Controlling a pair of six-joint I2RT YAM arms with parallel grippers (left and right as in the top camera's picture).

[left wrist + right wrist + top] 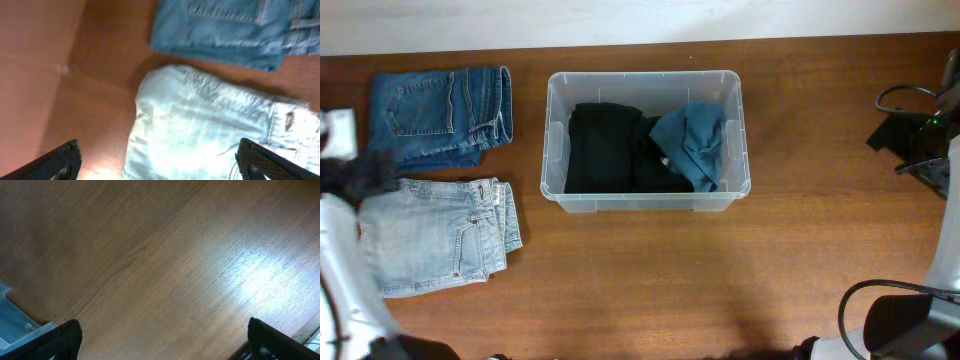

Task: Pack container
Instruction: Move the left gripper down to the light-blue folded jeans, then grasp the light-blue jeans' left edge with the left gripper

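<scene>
The container, toward the table's far edge, is part-filled with clothing. The left gripper and right gripper are held spread and empty. The pale jeans, blurred beneath the left gripper near the left edge, are probably to be grasped next.

1 container, 2 jeans, 1 teal garment.

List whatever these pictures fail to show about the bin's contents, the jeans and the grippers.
- Overhead: anything beneath the black garment and teal garment in the container is hidden by them.
- Left wrist: the light jeans are blurred and cut off by the bottom edge; the left gripper shows only fingertips.
- Right wrist: the right gripper shows only fingertips; just a corner of the container shows at the left edge.
</scene>
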